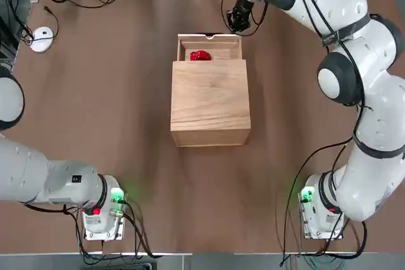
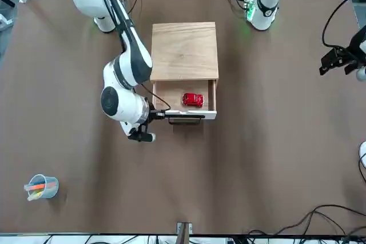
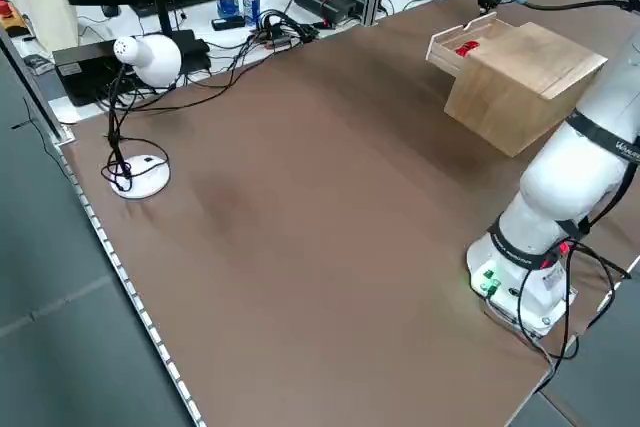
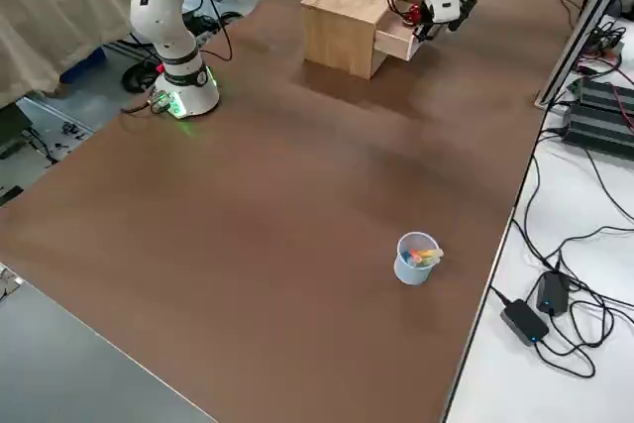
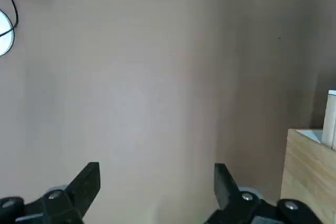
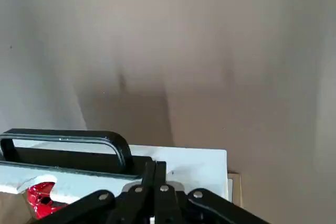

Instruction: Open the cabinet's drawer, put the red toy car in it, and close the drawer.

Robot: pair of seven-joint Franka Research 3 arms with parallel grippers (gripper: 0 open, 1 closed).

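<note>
The light-wood cabinet (image 1: 209,102) stands mid-table with its drawer (image 1: 209,43) pulled out toward the far side. The red toy car (image 1: 200,55) lies inside the drawer (image 2: 171,96), also visible as the car (image 2: 193,100) from the front. My right gripper (image 1: 239,22) is shut with nothing in it, and sits just beyond the drawer's front at its corner on my right. In the right wrist view the gripper (image 6: 156,167) is against the pale front edge, beside the dark handle (image 6: 68,139). My left gripper (image 5: 157,182) hangs open over bare table at the left edge.
A white desk lamp (image 3: 148,57) stands at the table's far left corner. A small cup of pens (image 2: 41,187) sits at the far right corner. Cables and equipment line the far edge. Both arm bases (image 1: 101,213) stand at the near edge.
</note>
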